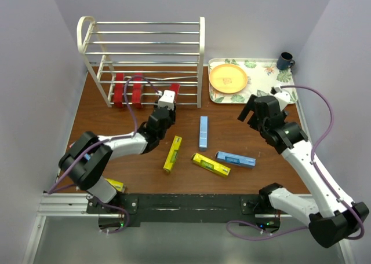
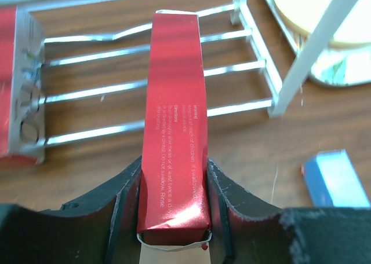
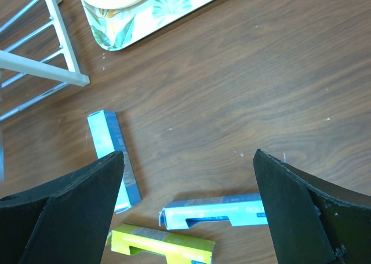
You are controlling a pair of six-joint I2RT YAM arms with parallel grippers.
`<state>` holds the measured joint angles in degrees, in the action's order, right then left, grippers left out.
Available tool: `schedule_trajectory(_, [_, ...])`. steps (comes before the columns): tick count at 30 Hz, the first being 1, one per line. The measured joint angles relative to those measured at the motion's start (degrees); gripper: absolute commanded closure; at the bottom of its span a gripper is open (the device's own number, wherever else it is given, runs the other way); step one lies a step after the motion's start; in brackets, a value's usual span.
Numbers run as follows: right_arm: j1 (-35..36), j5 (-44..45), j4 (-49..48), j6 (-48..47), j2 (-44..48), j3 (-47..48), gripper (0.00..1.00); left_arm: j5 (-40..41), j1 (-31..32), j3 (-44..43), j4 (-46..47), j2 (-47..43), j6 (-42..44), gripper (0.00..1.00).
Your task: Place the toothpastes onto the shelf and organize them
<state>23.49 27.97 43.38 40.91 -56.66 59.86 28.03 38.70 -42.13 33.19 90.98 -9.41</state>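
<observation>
From where I stand, the job is well short of half done. One slim red toothpaste carton (image 1: 119, 89) and a second red carton (image 1: 138, 89) beside it rest on the bottom tier of the white wire shelf (image 1: 202, 61). The third red carton (image 2: 174, 102) is clamped at its near end between the fingers of the left gripper (image 2: 174, 177). Its far end reaches over the bottom bars and it is not yet released. The right gripper (image 3: 188, 157) hangs with fingers spread wide, holding nothing, above the brown wooden table (image 1: 232, 122). Left to shelve are a yellow carton (image 1: 172, 154), another yellow carton (image 1: 210, 164), a half-hidden yellow carton (image 1: 116, 184) by the left arm's base, a light blue carton (image 1: 203, 132) and a second blue carton (image 1: 236, 158). I cannot find a third blue one.
</observation>
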Motion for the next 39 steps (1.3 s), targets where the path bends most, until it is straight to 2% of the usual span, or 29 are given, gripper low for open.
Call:
schedule_trajectory(11, [0.0, 2.2, 2.8, -2.9, 6.8, -3.0, 0.01, -1.1, -2.6, -13.0, 8.7, 15.5, 0.2, 0.66])
schedule_trajectory(24, [-0.1, 2.6, 3.5, -6.0, 8.0, -4.2, 0.01, 0.2, -2.7, -19.0, 15.6, 27.3, -0.7, 0.56])
schedule_trajectory(29, [-0.2, 2.6, 3.5, -6.8, 8.0, -4.3, 0.01, 0.5, -2.7, -21.3, 16.1, 30.0, -2.2, 0.53])
schedule_trajectory(33, [-0.2, 2.6, 3.5, -7.1, 8.0, -4.3, 0.02, 0.5, -2.7, -21.4, 16.1, 30.7, -3.6, 0.45])
schedule_trajectory(39, [-0.2, 2.6, 3.5, -7.2, 8.0, -4.3, 0.01, 0.7, -2.7, -22.4, 16.6, 31.0, -4.6, 0.39])
